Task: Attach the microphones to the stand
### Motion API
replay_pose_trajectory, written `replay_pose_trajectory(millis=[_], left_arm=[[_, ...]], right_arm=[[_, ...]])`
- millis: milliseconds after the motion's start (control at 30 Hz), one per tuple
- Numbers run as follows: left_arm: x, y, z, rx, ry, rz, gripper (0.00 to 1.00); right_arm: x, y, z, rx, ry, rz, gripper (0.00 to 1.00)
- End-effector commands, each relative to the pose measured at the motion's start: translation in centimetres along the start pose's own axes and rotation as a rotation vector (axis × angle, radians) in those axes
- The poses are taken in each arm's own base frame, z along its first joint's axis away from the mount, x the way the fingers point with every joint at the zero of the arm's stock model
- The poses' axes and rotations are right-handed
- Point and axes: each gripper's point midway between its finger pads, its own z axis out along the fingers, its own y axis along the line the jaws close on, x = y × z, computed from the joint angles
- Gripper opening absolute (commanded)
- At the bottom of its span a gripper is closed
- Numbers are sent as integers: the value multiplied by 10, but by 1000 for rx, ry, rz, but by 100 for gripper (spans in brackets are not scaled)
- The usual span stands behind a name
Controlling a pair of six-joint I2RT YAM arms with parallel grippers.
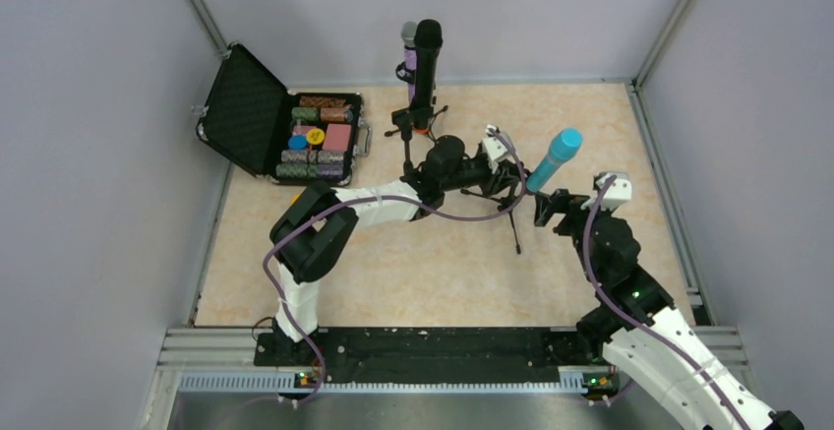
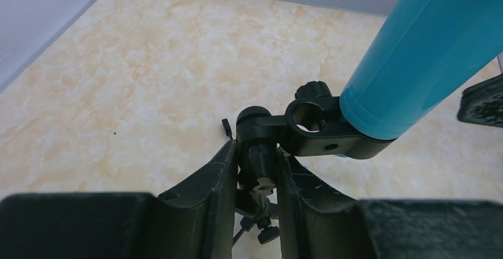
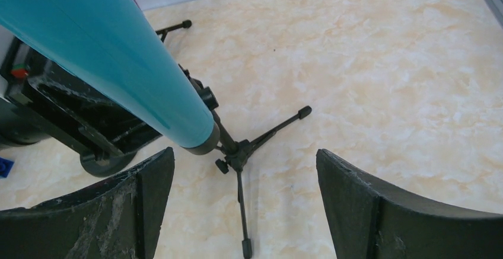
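Note:
The light blue microphone (image 1: 554, 159) leans up to the right, its lower end seated in the black clip (image 2: 332, 137) of a small tripod stand (image 3: 240, 152). My left gripper (image 2: 256, 152) is shut on that stand's upright post just below the clip, and shows from above as left gripper (image 1: 504, 182). My right gripper (image 3: 244, 150) is open just right of the blue microphone (image 3: 107, 51), touching nothing, seen from above as right gripper (image 1: 546, 209). At the back, the purple microphone (image 1: 408, 51) and the black microphone (image 1: 428, 51) stand upright in another stand (image 1: 418, 120).
An open black case (image 1: 246, 105) with poker chips lies at the back left. Tripod legs (image 1: 516, 238) spread over the beige table towards me. Grey walls close in the table on three sides.

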Motion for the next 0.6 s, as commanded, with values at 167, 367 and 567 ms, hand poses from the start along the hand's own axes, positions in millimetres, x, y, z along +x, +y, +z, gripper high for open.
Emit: replay_pose_trajectory(millis=[167,367,567], left_arm=[[-64,-17,-13,76,-164,43,0],[-79,-22,-25,81,-189,70,0],[-92,-27,-38,77,-211,78,0]], right_arm=[[16,8,2,-61,14,-1,87],[22,7,3,-64,10,-1,87],[28,8,4,-72,20,-2,87]])
